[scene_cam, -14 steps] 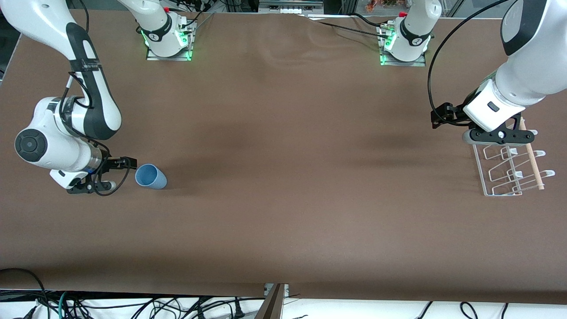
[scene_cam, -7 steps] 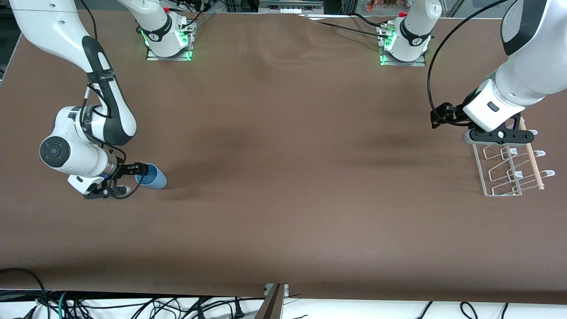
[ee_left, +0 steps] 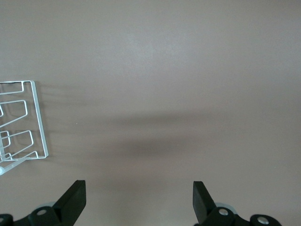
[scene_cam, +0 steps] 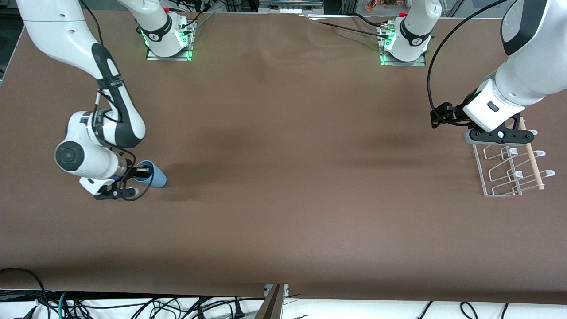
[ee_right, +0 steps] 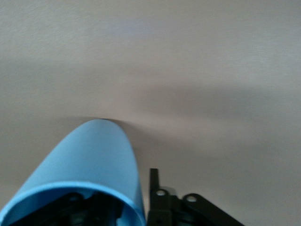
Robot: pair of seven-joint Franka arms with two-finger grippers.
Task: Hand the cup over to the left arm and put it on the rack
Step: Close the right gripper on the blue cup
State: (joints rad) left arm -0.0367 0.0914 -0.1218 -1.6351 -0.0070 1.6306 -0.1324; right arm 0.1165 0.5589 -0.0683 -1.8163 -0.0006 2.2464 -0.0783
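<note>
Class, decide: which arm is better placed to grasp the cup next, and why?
The right. The right gripper already straddles the wall of the cup, one finger inside its mouth, jaws closing. The left gripper waits open over the rack, at the table's left-arm end.

Both arms are glossy white with black joint bands. The right arm [scene_cam: 95,146] shows a round black joint cap; the left arm [scene_cam: 509,95] carries a looping black cable. Black two-finger grippers; bases glow green.

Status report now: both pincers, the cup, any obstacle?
Right pincer at cup rim, one finger inside, not closed. Cup standing upright. Left pincer open, waiting above rack. No obstacle seen.
</note>
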